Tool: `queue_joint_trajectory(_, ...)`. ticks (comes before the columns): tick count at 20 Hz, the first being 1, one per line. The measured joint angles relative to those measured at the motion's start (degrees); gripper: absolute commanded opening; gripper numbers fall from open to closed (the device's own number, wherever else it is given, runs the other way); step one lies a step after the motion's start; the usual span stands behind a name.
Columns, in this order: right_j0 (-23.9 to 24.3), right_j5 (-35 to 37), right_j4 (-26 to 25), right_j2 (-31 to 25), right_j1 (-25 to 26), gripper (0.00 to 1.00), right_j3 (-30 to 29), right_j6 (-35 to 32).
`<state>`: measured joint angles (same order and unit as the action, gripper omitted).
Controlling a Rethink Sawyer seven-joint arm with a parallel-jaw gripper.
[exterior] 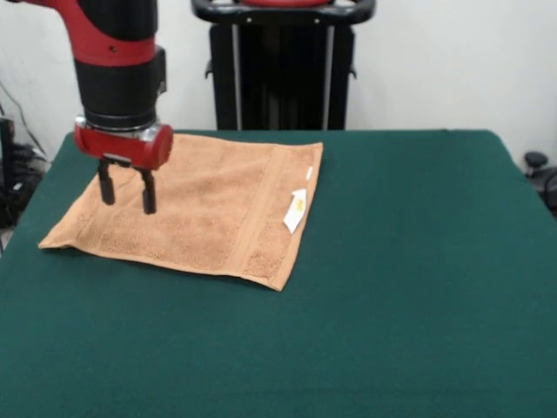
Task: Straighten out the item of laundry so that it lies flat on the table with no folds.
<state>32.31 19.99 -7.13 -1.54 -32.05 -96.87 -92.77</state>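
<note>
Basically flat already: orange terry towel (196, 209) lies spread at the worktop's (418, 287) far-left part, tag (296, 211) flipped up. Gripper (127, 193) fingers spread, empty, above its left portion; only fix remaining wrinkles, avoid dragging.

No legible text, even on the towel's tag (296, 211).
</note>
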Motion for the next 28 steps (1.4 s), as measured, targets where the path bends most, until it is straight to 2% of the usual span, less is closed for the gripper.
queue_joint_trajectory(7, -6.21, -0.32, 2.55, 1.48, 0.54, 1.00, -1.15, -0.01)
queue_joint_trajectory(11, -9.84, -2.58, 4.74, 1.77, 2.47, 1.00, -1.18, -0.08)
queue_joint_trajectory(23, -16.65, -11.34, 12.42, 3.28, 7.61, 1.00, -1.25, -3.42)
queue_joint_trajectory(28, -17.75, -13.91, 13.51, 3.99, 9.23, 1.00, -1.23, -4.72)
